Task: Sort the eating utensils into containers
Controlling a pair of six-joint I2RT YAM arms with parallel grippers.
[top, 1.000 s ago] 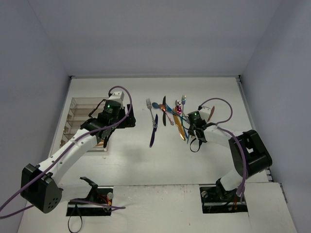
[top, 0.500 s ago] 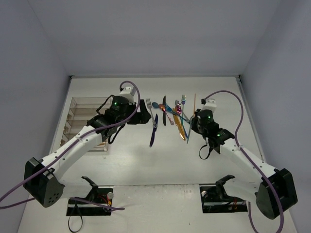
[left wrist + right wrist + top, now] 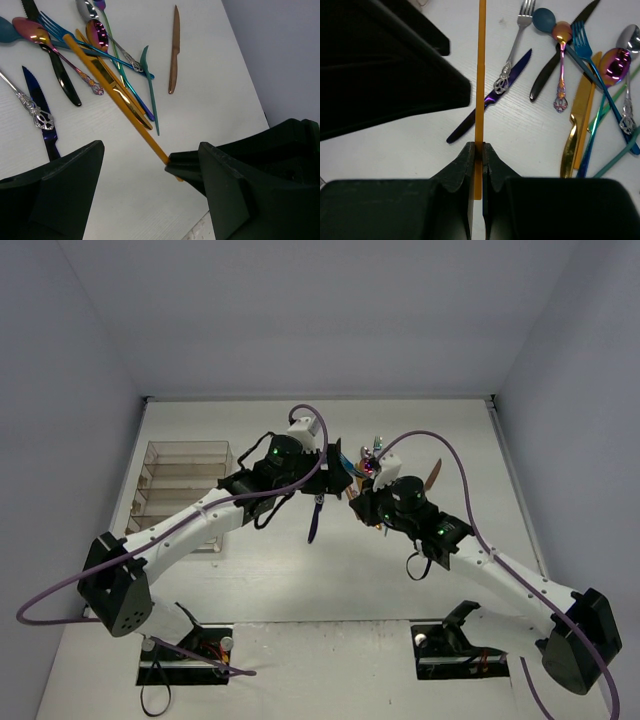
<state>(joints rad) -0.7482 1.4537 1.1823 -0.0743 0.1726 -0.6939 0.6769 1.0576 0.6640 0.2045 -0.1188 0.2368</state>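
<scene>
From above: poised over the utensil pile [image 3: 372,460] mid-worktop [image 3: 300,570], with the clear tray [image 3: 185,480] well to the left. At the left wrist: gaping wide with the left end effector [image 3: 150,147], gripping nothing. At the right wrist: pinching an orange chopstick [image 3: 480,75] in the closed right end effector [image 3: 476,147].

The top external camera looks down from above and behind the arm bases [image 3: 185,645] over the whole table [image 3: 300,580]. Each wrist camera peers close past its own dark fingers [image 3: 50,195] at the scattered utensils [image 3: 97,35], from opposite sides. Both show the gold chopstick [image 3: 117,100] and blue knife [image 3: 31,85].
</scene>
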